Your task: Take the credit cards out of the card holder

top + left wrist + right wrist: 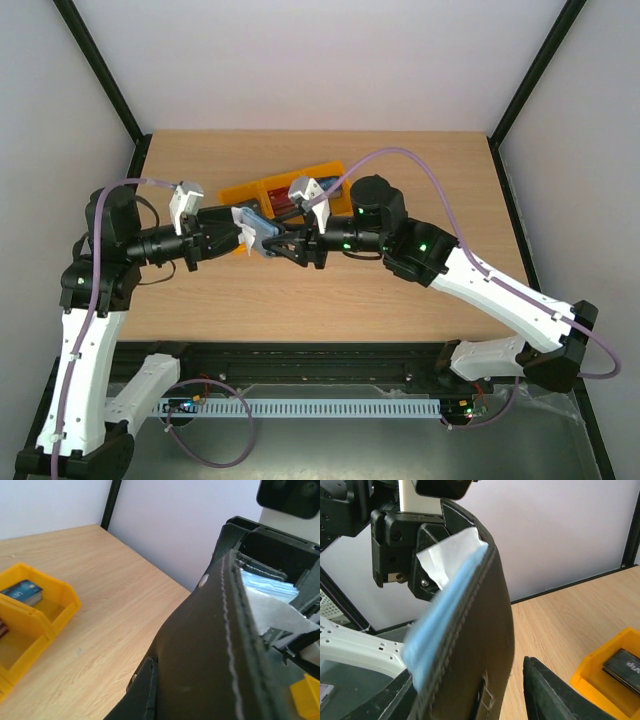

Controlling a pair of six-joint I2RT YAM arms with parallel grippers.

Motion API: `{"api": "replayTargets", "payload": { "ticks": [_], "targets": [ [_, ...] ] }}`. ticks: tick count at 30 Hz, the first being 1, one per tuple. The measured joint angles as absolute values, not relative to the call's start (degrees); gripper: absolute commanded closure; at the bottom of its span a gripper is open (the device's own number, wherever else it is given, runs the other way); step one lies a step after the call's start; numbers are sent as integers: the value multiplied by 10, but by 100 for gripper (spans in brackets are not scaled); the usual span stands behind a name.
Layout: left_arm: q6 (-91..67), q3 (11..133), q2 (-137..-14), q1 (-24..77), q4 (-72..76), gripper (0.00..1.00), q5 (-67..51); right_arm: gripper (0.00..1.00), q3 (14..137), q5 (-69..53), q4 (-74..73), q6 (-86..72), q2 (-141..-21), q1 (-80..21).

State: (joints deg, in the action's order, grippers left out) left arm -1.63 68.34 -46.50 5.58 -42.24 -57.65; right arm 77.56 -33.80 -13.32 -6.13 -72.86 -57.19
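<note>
Top external view: wooden table point(400, 290) with the left arm point(90, 340) and right arm point(500, 290) converging above its centre; yellow bins point(240, 190) lie on the table just behind the meeting point; the card holder point(262, 240) hangs off the table between the two grippers, opened, with black leather outside and blue-grey lining point(440, 615) inside. Left gripper point(245, 232): closed tight on one edge of the card holder, as the right wrist view shows; right gripper point(285, 247): jaws partly parted either side of the opposite edge, one finger point(545, 690) standing clear of the leather. Credit cards: a blue card point(22, 591) lies in one bin compartment; a dark card point(622, 666) lies in a bin. White slip point(272, 610): projecting from the lining.
</note>
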Motion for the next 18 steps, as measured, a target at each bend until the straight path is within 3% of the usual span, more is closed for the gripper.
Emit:
{"api": "replayTargets", "payload": {
  "ticks": [18],
  "targets": [
    [-67, 652, -449, 44, -393, 98, -637, 49, 753, -293, -168, 6, -685, -554]
  ]
}}
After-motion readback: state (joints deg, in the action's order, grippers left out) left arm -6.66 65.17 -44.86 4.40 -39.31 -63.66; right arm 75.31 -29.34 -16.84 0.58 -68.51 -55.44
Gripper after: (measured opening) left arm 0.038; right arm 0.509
